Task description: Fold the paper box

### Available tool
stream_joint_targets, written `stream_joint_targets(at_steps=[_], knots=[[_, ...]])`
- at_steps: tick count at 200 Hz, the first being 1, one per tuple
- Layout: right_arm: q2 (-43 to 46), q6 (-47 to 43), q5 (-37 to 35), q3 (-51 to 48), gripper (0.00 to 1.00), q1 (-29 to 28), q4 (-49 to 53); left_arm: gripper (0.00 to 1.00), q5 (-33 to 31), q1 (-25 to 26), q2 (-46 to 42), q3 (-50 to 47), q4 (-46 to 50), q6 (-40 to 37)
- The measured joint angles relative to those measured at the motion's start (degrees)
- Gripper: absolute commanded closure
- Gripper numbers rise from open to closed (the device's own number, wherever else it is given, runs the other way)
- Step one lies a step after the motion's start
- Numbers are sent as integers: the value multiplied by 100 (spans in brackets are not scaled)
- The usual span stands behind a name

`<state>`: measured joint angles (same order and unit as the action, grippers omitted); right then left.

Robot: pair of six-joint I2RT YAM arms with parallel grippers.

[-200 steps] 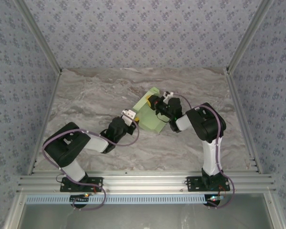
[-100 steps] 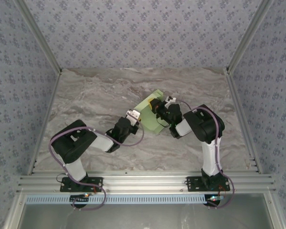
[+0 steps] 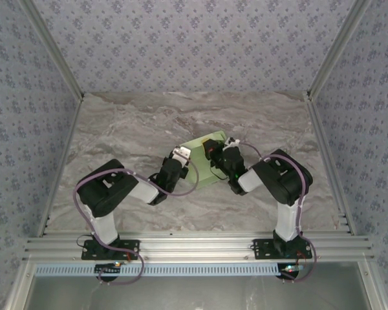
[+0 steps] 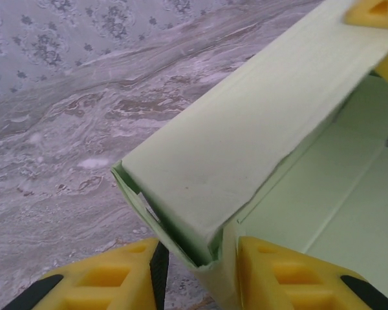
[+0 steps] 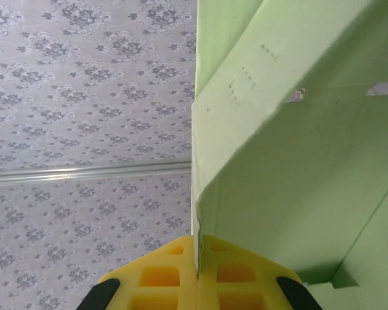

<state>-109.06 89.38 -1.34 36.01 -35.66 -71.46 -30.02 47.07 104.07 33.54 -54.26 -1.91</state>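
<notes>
We see a grey marbled tabletop (image 3: 129, 142) walled by floral-patterned panels (image 3: 181, 45); mid-table sits the paper box (image 3: 204, 171), thin matte pale-green card, walls half raised; the right gripper (image 5: 197, 258) pinches one wall edge flat; the left gripper (image 4: 197, 258) narrowly straddles a folded corner, and we cannot tell whether it grips.

A small papered enclosure around a marble-patterned tabletop (image 3: 116, 142), under soft, even light.

In the top view, the grey-and-white veined tabletop fills the middle of the frame. It is closed in by a back wall (image 3: 194, 45), a left wall (image 3: 19, 129) and a right wall (image 3: 368, 129), all in pale blue-grey wallpaper with a small repeated floral print. Silver metal posts (image 3: 52, 48) run diagonally in the upper corners. Ribbed aluminium rails (image 3: 194, 245) cross the lower frame. In the right wrist view, a pale strip (image 5: 84, 173) crosses the wallpaper.
</notes>
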Motion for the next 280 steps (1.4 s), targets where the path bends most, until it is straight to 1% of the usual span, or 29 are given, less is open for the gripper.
stream_joint_targets(at_steps=[56,100,122,136,153,175,192,202,206,223,237,247,256,264,269,280], knots=[[179,4,-195,-24,100,-251,319,69,-468,-7,136,17,-127,-2],[389,9,-256,-127,100,-352,566,82,-562,-79,223,39,-258,-4],[498,2,-254,-131,91,-376,745,93,-538,-149,223,39,-302,48],[634,-28,-190,-131,83,-382,970,96,-516,-170,223,37,-352,98],[850,-142,-37,-151,75,-387,1399,97,-444,-173,201,-28,-452,114],[1364,-428,164,-319,64,-374,2057,98,-190,-203,90,-205,-525,107],[2022,-658,339,-590,53,-306,2553,98,87,-260,-61,-374,-557,103],[2472,-883,448,-743,51,-212,2885,98,254,-308,-153,-450,-553,83],[2664,-953,516,-791,48,-168,3034,98,315,-330,-188,-472,-553,81],[3451,-1329,691,-914,48,42,3744,98,638,-420,-280,-496,-533,15],[4129,-1696,809,-898,45,304,4476,98,953,-505,-350,-520,-503,-31],[4555,-2079,901,-758,43,557,5132,98,1209,-555,-389,-531,-470,-83],[4763,-2461,1023,-481,41,824,5805,98,1484,-601,-402,-533,-439,-162],[4802,-2848,1119,-118,40,1056,6402,98,1731,-640,-402,-531,-411,-212],[4774,-3132,1158,144,37,1211,6765,98,1895,-664,-402,-525,-372,-232],[4636,-3689,1300,686,36,1488,7403,97,2243,-713,-402,-481,-278,-304]])
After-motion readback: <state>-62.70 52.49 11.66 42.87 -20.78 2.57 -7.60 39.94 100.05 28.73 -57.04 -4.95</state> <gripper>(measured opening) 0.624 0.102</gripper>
